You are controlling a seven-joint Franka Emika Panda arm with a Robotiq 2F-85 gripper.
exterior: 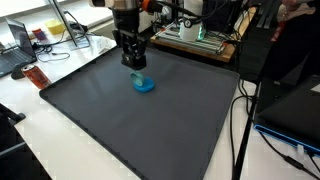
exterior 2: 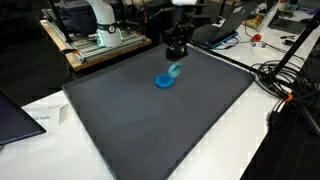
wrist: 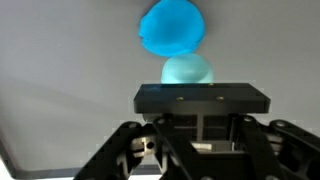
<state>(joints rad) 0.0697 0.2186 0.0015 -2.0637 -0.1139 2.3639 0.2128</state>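
Teal lump (wrist: 186, 71) in claw (exterior: 135, 65) (tightly)

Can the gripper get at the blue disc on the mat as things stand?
Probably only to touch, not grasp. Reach looks free: the gripper hangs right by the blue disc on the mat. But its jaws look shut on a pale teal ball, so grasping the disc seems unlikely.

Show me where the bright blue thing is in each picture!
In an exterior view: blue thing upper middle, just below the gripper.
In an exterior view: blue thing near centre, below-left of the gripper.
Wrist view: blue thing top centre.
Shared landmark: the dark mat.
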